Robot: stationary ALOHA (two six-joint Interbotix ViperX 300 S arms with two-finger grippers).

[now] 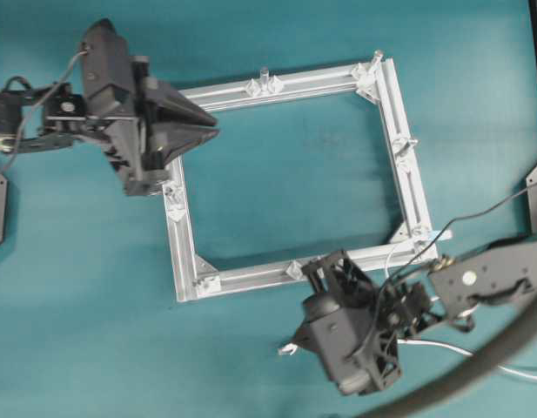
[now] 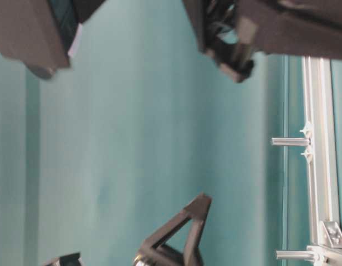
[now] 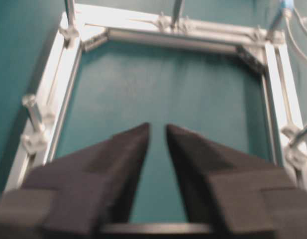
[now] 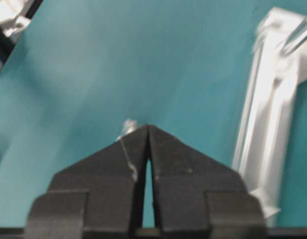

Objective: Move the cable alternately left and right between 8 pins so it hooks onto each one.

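Near the frame's (image 1: 294,178) near-right corner, the cable (image 1: 406,250) runs as a thin white cord from the corner region down under the right arm, its long axis roughly left to right, and its small plug tip (image 1: 287,349) sticks out leftward past the right gripper (image 1: 296,341). In the right wrist view the fingers (image 4: 170,159) are pressed together on the cord, with the tip just beyond them. The right arm reaches in from the right and sits outside the frame's near bar. The left gripper (image 1: 211,132) points rightward over the frame's far-left corner, its jaws slightly spread and holding nothing. The pins (image 1: 265,75) stand upright along the frame bars.
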